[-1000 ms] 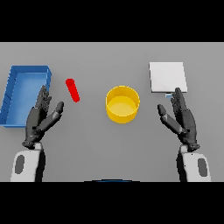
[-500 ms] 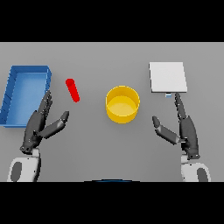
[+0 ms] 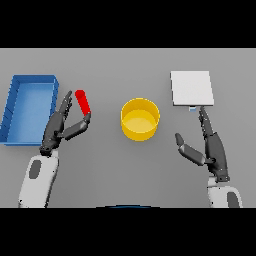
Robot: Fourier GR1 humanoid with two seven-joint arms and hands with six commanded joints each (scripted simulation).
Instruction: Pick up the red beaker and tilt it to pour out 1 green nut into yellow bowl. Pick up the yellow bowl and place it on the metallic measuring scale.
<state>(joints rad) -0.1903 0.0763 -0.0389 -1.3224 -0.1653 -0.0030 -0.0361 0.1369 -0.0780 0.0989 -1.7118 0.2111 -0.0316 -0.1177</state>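
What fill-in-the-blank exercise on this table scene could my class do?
1. The red beaker lies between the left robot hand's fingers and ____.
2. The yellow bowl sits on the ____.
3. The blue tray is on the robot's ____ side.

Missing words: thumb; table; left

- Single head view, looking steeply down onto the grey table (image 3: 110, 170) from the robot's side.
- Facing forward, away from the body; far table edge out of view.
- Wide enough to take in blue tray (image 3: 14, 102) at left and white scale (image 3: 192, 87) at right.
- No second view for overlap.
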